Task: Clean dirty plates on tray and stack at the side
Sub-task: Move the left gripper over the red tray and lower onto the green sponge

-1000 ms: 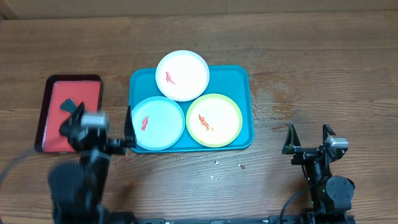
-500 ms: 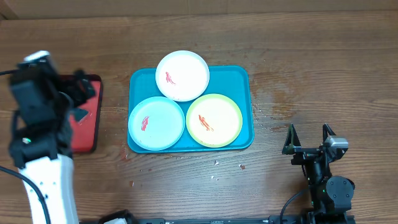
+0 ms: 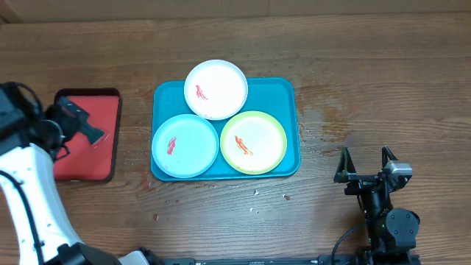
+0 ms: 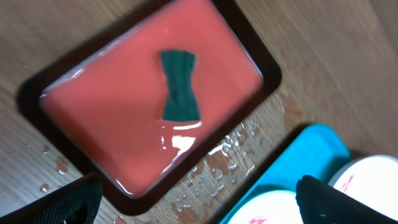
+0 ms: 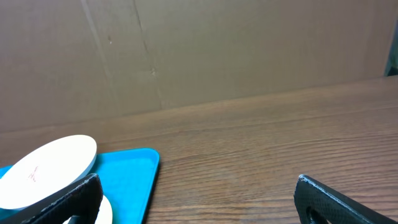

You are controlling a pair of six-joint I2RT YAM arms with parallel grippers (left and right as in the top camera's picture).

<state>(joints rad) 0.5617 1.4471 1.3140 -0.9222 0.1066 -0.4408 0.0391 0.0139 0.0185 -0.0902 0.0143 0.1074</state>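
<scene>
Left gripper [image 4: 199, 186]: we saw it wide open, empty, over the red tray [image 4: 112, 118].
Right gripper [image 3: 363, 163]: open, empty, at 4 o'clock from the tray [image 3: 285, 94].
Plates: we found all smeared on the tray, white plate [image 3: 215, 89] at 12, blue plate [image 3: 185, 145] at 8, green plate [image 3: 253, 142] at 4.

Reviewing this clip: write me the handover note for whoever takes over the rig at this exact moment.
The left gripper is open and empty, hovering over the red tray, where a dark green pad lies on a wet-looking surface.
The right gripper is open and empty, at the near right of the table, away from the plates.
The teal tray holds all three: white plate at the far edge, overlapping the rim; light blue plate near-left; yellow-green plate near-right. Each shows a red smear.
Done: nothing wiped, nothing stacked.
Left: grasp the pad, wipe each plate, stack them at the side.
</scene>
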